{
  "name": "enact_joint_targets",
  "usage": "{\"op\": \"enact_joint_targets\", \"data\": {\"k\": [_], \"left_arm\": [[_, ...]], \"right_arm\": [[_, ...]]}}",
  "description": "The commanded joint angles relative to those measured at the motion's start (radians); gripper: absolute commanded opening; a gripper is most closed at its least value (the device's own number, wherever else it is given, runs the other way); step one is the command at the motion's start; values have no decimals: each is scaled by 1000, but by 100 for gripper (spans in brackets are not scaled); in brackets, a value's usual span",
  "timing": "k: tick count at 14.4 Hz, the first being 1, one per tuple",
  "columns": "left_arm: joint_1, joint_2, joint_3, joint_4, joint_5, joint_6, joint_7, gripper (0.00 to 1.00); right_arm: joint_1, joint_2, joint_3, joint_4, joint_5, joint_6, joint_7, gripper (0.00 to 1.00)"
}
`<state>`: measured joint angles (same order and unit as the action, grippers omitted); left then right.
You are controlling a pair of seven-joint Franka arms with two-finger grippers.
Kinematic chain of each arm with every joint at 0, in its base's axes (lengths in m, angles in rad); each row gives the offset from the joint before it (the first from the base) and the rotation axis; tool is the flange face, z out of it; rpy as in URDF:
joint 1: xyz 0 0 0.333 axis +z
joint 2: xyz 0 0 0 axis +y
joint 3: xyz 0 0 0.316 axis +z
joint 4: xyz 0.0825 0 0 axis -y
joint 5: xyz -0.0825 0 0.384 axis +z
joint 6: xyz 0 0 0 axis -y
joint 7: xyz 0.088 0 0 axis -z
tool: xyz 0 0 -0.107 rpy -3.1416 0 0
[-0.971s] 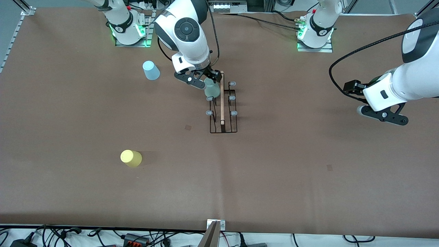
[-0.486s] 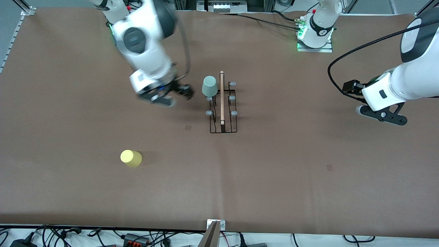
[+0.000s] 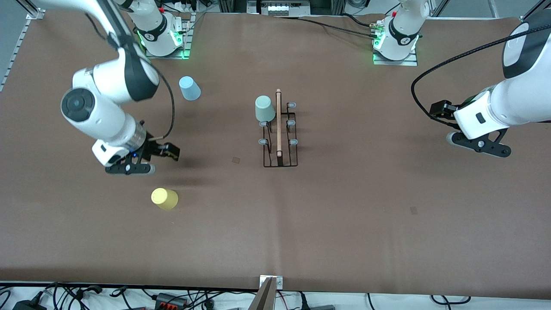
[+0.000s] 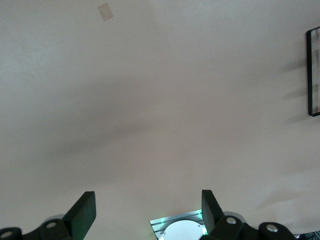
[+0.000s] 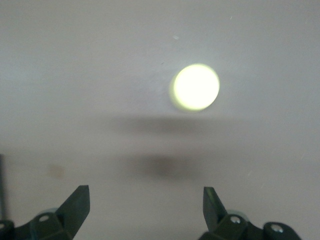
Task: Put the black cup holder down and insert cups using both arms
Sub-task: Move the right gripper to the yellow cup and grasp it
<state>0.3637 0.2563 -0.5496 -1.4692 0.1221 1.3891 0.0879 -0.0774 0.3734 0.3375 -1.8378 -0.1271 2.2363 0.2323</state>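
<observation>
The right gripper (image 3: 148, 160), fingers spread and empty, hovers just short of the yellow cup (image 3: 164, 198), which stands upside down toward the table's (image 3: 344, 224) camera-side edge. The left gripper (image 3: 480, 144), also spread, waits.

Black cup holder (image 3: 280, 137) upright mid-table; mint cup (image 3: 264, 108) inverted on peg.

Robotics lab: brown-covered table (image 3: 344, 224), bolted arm bases (image 3: 394, 45), cable clutter (image 3: 172, 299).
</observation>
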Motion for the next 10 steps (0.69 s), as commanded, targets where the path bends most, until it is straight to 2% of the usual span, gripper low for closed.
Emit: {"op": "enact_joint_targets", "data": {"k": [1, 2, 5, 9, 10], "left_arm": [[1, -9, -3, 4, -18, 1, -5, 93], [1, -9, -1, 4, -18, 1, -5, 93], [1, -9, -3, 4, -18, 1, -10, 93], [0, -11, -9, 4, -15, 1, -47, 94], [0, -11, -10, 4, -16, 1, -47, 94]], "right_arm": [[-16, 131, 11, 95, -161, 25, -51, 100], [-22, 166, 9, 127, -198, 26, -53, 100], [-28, 246, -9, 202, -210, 61, -105, 100], [-36, 308, -17, 210, -192, 196, -110, 100], [-41, 320, -15, 212, -152, 209, -113, 100]]}}
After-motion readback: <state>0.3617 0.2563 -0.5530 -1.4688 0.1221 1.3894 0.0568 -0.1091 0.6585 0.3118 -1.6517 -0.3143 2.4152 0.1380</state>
